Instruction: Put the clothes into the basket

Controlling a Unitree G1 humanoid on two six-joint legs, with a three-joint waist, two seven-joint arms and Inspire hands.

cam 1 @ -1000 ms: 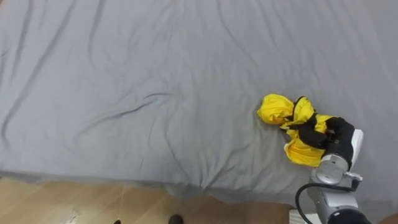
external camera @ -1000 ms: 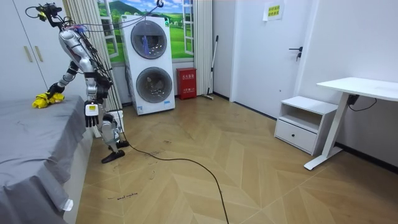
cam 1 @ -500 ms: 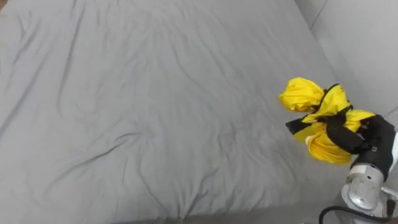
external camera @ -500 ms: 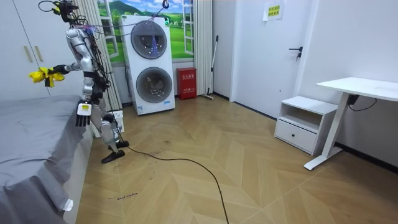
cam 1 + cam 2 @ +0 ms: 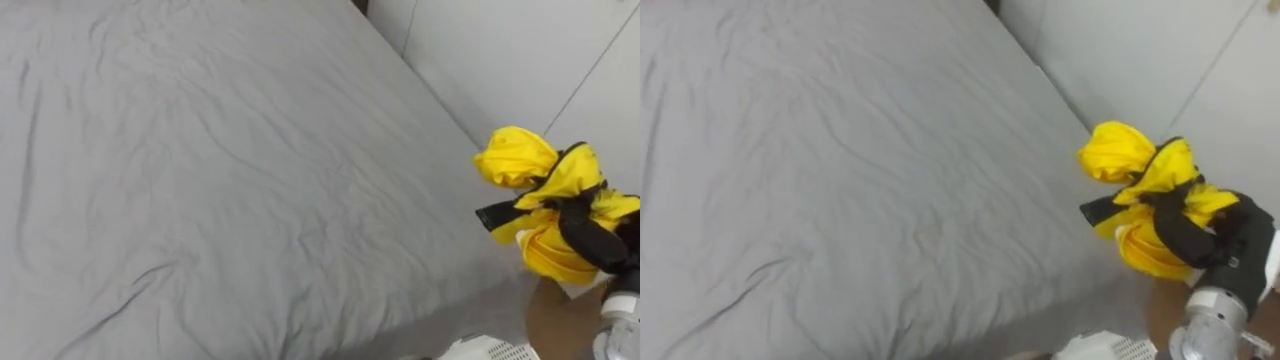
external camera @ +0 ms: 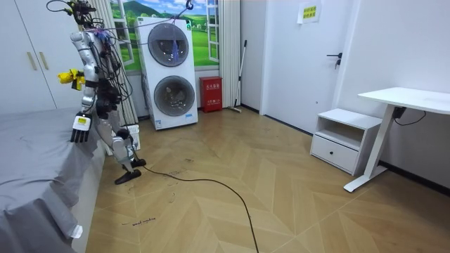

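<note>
— Well, where is it standing?
— Your robot stands upright at a corner of the bed (image 5: 200, 180), looking down across the grey sheet. In the room view you have the wardrobe (image 6: 28, 56) beyond it and the stacked washer and dryer (image 6: 169, 74) against the wall, on the room view's right of it.
— And the clothes?
— You'll find the yellow garment (image 5: 545, 215), trimmed in black, bunched up in the right hand (image 5: 1250, 245). It hangs in the air, clear of the sheet, just past the bed's right edge and close to the near-right corner, with the pale wall behind it. In the room view you see it held up at about chest height.
— What are the fingers doing?
— On your right hand the dark fingers (image 5: 1225, 240) are curled round the bundle, pinching the cloth. Your left hand (image 6: 79, 130) hangs beside the bed's edge, touching nothing, its fingers loose and pointing down.
— Any basket?
— By the bed's near-right corner, at the lower edge of the eye views, you can make out part of a white slotted thing (image 5: 495, 350). I cannot tell whether that is the basket.
</note>
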